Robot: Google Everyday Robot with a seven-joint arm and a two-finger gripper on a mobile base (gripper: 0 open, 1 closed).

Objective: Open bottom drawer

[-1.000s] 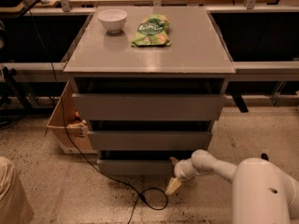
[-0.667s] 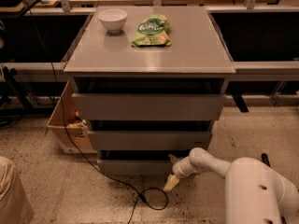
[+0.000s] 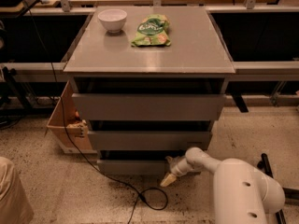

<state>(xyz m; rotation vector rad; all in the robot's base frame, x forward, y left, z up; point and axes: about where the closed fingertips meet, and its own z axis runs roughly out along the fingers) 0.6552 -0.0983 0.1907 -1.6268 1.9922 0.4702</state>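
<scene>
Hovering hand [image 3: 169, 178] by bottom drawer [image 3: 133, 166] front, grip unclear, cable [image 3: 140, 196] looped on floor [image 3: 51, 185] beside

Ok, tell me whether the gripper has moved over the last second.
Yes. The gripper has shifted slightly left along the bottom drawer front, away from the grey cabinet's right edge, staying low near the floor.

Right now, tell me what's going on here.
The robot's arm reaches down low at the grey cabinet, with the gripper at the right end of the bottom drawer, close to the floor. That drawer does not look pulled out yet. A white bowl and a green bag sit untouched on top of the cabinet, and a cable lies on the floor in front.
</scene>
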